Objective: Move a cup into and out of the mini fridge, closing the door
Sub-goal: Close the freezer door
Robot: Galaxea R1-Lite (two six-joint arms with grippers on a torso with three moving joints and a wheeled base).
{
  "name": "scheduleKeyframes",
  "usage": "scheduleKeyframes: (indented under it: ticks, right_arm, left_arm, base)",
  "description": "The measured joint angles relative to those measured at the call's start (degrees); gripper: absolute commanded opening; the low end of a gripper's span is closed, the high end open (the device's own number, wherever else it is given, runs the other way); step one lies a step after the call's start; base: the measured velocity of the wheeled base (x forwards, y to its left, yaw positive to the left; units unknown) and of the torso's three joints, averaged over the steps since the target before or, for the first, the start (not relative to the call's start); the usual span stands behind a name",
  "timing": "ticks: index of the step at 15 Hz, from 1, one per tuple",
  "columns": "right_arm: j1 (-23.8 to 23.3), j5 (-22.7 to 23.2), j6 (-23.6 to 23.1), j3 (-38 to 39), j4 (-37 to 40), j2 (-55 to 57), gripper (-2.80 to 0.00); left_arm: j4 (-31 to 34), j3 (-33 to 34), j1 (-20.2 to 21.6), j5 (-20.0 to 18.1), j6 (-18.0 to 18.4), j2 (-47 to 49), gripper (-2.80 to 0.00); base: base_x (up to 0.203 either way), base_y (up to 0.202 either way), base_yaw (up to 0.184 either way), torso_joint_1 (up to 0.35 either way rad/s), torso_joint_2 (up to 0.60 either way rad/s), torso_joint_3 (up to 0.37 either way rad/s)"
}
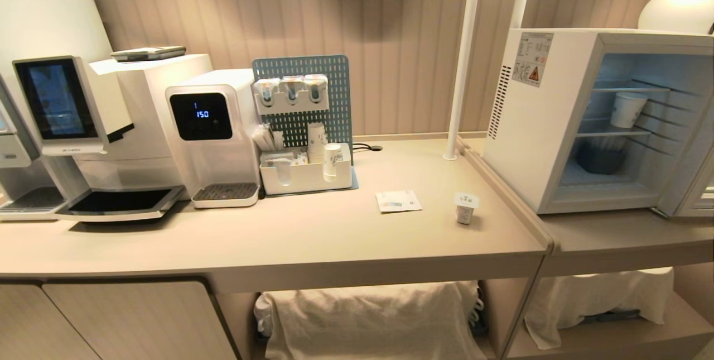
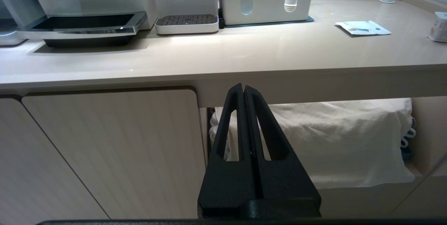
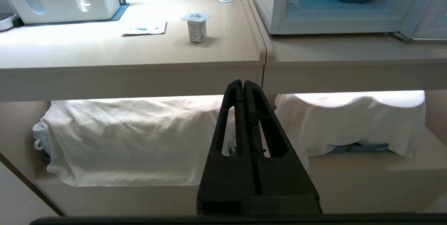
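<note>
Beige counter (image 1: 312,237): yogurt cup (image 1: 466,207) upright nr front edge; mini fridge (image 1: 535,125) door (image 1: 689,181) swung open. Left gripper (image 2: 243,89), right gripper (image 3: 243,84) closed, empty, below counter. Risk: cup tipped or knocked off if approached w/ fingers closed.
</note>
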Motion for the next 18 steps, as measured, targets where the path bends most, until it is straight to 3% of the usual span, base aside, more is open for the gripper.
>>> scheduleKeyframes:
  ticks: [5, 13, 18]
  right_arm:
    - [-0.10, 0.06, 0.01, -0.02, -0.10, 0.00, -2.80]
    - [0.00, 0.06, 0.02, -0.05, 0.04, 0.02, -2.80]
    - [-0.02, 0.09, 0.00, -0.09, 0.00, 0.05, -2.80]
  left_arm:
    - [-0.02, 0.00, -0.12, 0.07, 0.00, 0.02, -2.80]
    - [-0.02, 0.00, 0.02, -0.02, 0.10, 0.00, -2.80]
    - [0.05, 0.00, -0.07, 0.02, 0.19, 0.00, -2.80]
  base:
    - [0.001, -0.016, 0.001, 0.000, 0.00, 0.001]
    - [0.003, -0.185, 0.000, 0.002, 0.00, 0.002]
    - [0.137, -0.154, 0.001, 0.007, 0.00, 0.002]
